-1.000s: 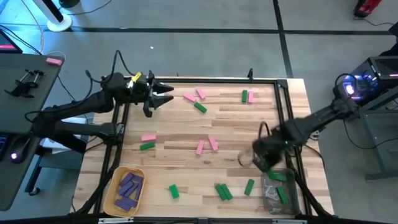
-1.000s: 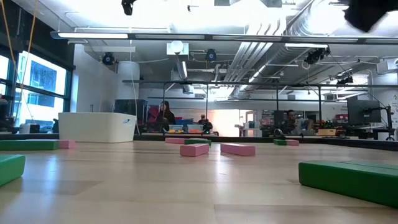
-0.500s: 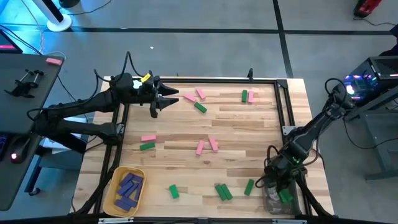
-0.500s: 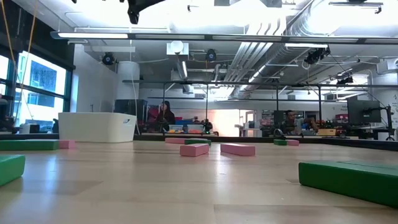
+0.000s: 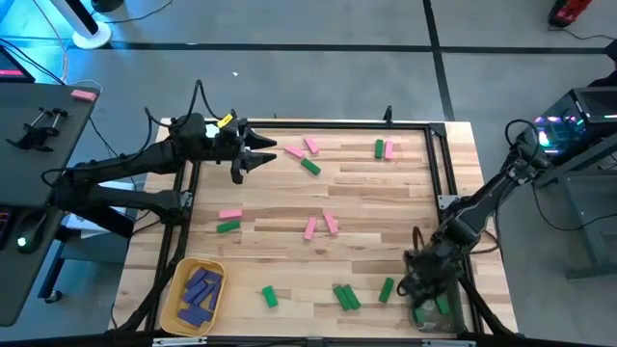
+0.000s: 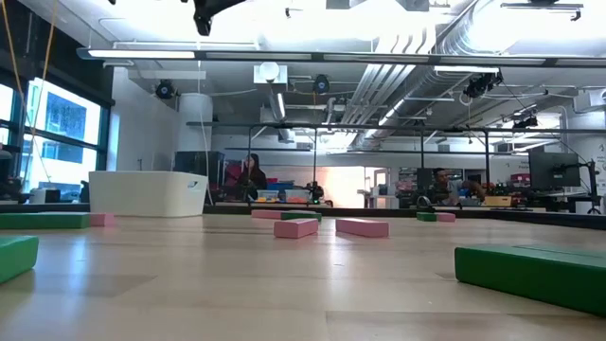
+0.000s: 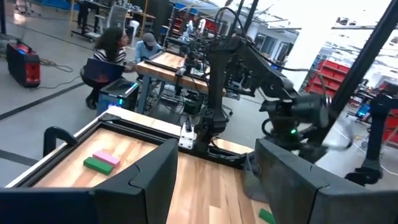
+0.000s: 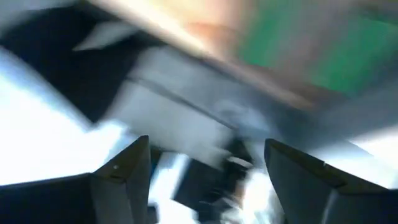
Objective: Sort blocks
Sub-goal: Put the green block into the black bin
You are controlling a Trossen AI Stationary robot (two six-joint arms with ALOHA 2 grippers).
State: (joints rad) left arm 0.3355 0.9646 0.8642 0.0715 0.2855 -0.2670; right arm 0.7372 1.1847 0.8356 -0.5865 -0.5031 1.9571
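The right gripper (image 5: 424,289), a second ago shut beside the clear bin (image 5: 431,310) at the table's near right corner, now hangs over it with jaws parted and empty; judging by that, its green block (image 5: 421,313) has dropped in. The left gripper (image 5: 258,154) waits open at the far left edge.

You have a wooden table (image 5: 366,198) framed by a black rail. Pink and green blocks (image 5: 310,166) lie scattered across it. A yellow bin (image 5: 171,295) of purple blocks sits at one near corner, a clear bin (image 5: 431,324) holding green ones at the other.
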